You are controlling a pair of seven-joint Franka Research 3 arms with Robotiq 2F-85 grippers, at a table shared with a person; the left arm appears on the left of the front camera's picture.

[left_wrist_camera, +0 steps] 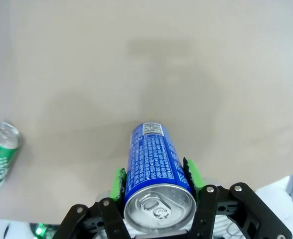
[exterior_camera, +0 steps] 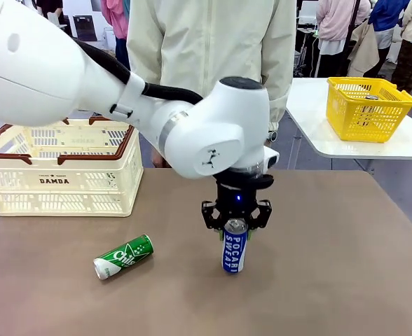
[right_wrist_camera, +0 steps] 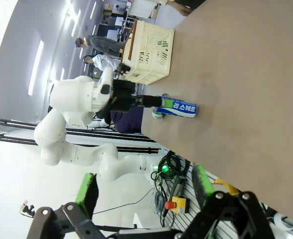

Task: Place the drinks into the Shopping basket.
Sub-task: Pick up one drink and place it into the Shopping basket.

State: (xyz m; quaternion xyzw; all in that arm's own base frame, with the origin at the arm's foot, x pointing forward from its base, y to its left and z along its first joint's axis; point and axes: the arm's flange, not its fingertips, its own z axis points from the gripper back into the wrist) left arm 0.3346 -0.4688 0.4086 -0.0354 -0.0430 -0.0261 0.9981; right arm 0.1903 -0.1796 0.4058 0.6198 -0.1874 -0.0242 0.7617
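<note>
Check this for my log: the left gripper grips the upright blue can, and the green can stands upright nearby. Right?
No: the green can lies on its side, as the front view shows. The left gripper does grip the upright blue can.

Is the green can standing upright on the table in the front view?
No, the green can lies on its side on the table, to the left of the upright blue can.
</note>
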